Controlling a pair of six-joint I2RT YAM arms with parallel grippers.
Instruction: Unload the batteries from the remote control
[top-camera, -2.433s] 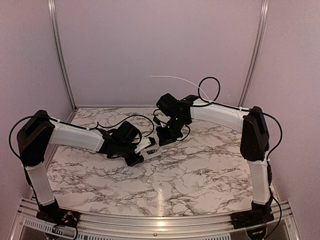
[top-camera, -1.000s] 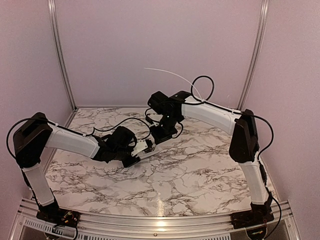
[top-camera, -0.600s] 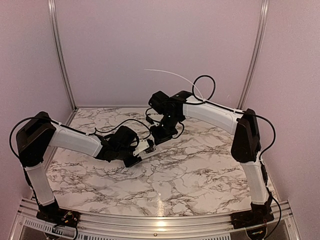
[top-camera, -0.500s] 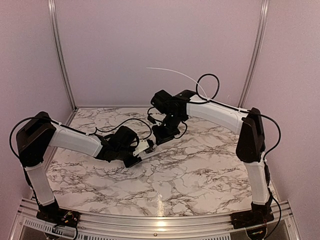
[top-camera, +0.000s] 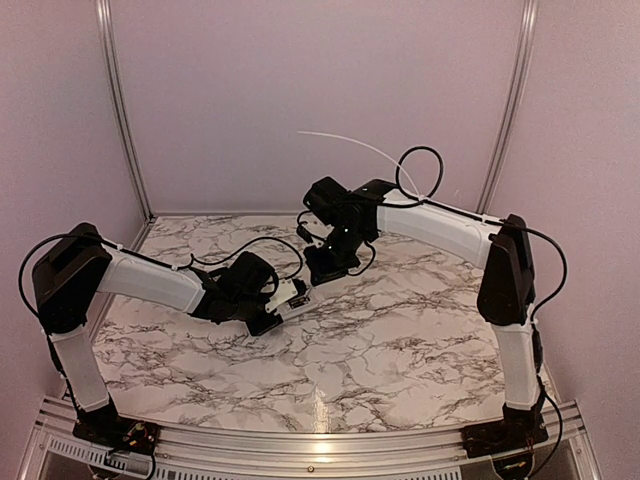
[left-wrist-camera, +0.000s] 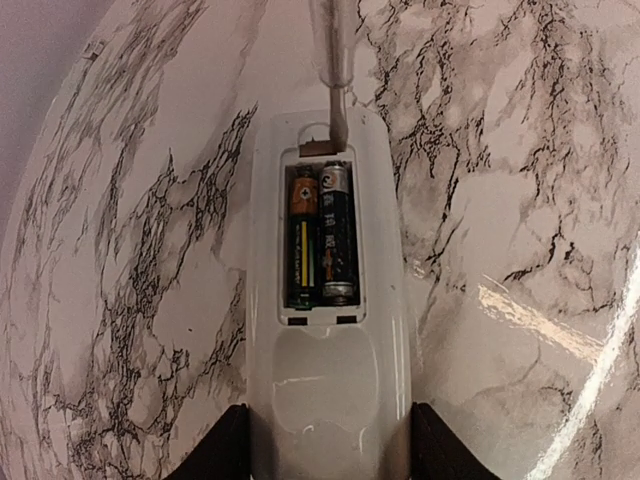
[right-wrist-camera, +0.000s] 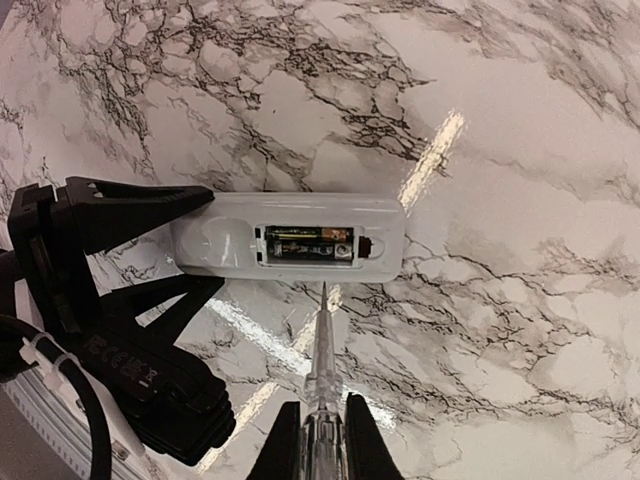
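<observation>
Desk (top-camera: 400, 340): glossy marble-pattern top, white with black veins, streaked with glare.

Remote control (left-wrist-camera: 330, 385): slim white plastic rectangle with rounded corners. Lying back-up near the desk centre, a little toward 11 o'clock in the top view. Dark oblong recess uncovered.

Batteries (left-wrist-camera: 320, 240): two slim cylinders in dark jackets, side by side inside the recess. One with a copper-orange end, the other with a silvery end.

Left claw (left-wrist-camera: 330, 455): black fingers clamped on the remote's two long edges at its 6 o'clock end in the left wrist view. Arm stretched low from 8 o'clock.

Right claw (right-wrist-camera: 322, 440): closed around a tool (right-wrist-camera: 322, 390) with a clear handle and thin metal shaft. Arm arched from 4 o'clock, elbow high, wrist bent down toward the remote. Shaft tip at the recess's 12 o'clock end in the left wrist view; contact unclear.
</observation>
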